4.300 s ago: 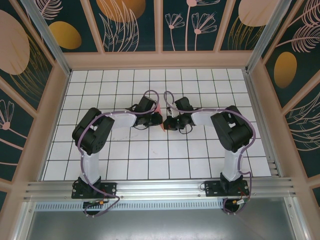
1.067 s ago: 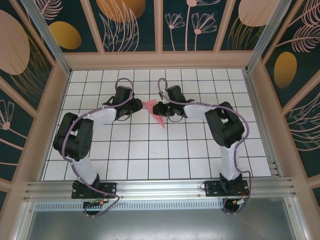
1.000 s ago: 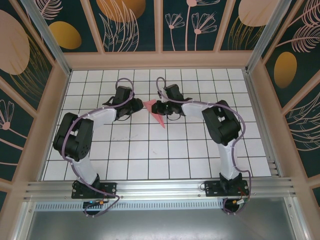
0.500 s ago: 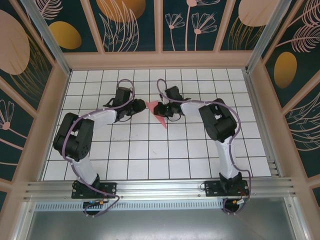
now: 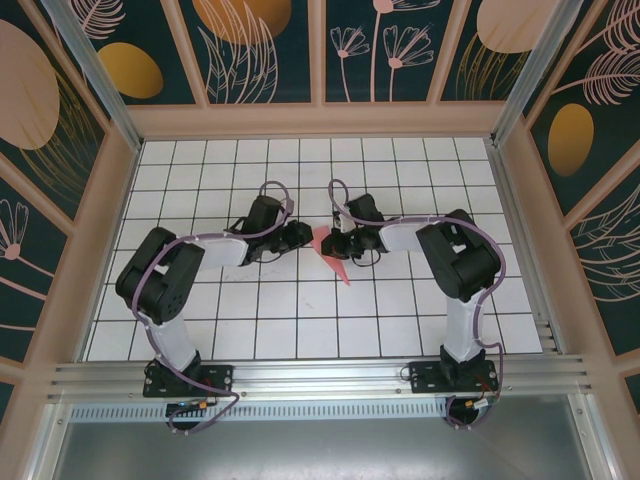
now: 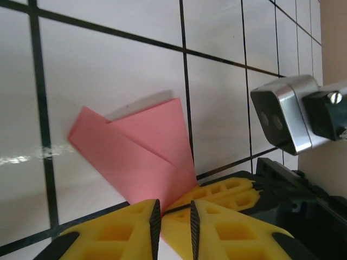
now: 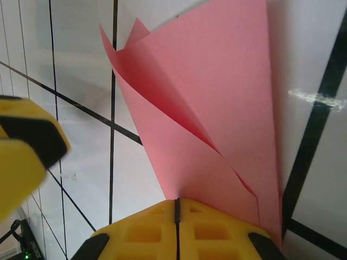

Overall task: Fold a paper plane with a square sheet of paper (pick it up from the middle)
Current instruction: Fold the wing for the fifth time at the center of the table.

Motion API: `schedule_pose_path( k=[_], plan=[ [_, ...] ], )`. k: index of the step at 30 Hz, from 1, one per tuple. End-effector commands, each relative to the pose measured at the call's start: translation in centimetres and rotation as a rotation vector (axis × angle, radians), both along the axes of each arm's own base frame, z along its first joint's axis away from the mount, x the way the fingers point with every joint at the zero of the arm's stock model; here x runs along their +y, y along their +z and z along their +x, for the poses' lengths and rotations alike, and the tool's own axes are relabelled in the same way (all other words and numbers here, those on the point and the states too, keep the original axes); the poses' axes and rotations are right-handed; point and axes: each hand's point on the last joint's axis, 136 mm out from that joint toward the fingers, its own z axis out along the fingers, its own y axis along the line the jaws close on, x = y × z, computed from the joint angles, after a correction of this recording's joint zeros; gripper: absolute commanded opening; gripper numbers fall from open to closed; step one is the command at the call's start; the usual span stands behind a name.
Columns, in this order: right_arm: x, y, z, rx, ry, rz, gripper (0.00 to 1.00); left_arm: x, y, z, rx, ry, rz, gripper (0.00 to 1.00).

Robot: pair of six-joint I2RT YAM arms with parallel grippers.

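Observation:
The salmon-pink sheet of paper is folded into a pointed dart shape, its tip aimed at the near edge. It lies between the two grippers at the table's middle. My right gripper is shut on it; in the right wrist view the paper rises out of the closed seam of that gripper, with loose flaps spreading. My left gripper meets the paper from the left. Its jaws stand a narrow gap apart around the paper's lower corner, right against the right gripper's yellow fingers.
The white grid table is walled by a wooden frame at the back and sides. An aluminium rail carrying both arm bases runs along the near edge. The right wrist's silver camera block sits close to the left gripper.
Both grippers and the paper have shifted right and toward the near edge. The left gripper has closed in on the paper and its jaws have narrowed. The right gripper stays shut.

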Motion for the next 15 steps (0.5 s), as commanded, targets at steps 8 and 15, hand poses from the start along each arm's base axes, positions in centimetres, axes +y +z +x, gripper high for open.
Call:
schedule_pose_path(
  k=[8,15],
  plan=[
    [-1.5,-2.5,-1.9,0.106,-0.020,-0.060,0.05,-2.5,-1.0,0.3,0.033,-0.060,-0.053,0.18],
    [-1.8,-3.1,-2.3,0.125,-0.028,-0.073,0.04,-3.0,-1.5,0.2,0.045,-0.081,-0.068,0.18]
  ],
)
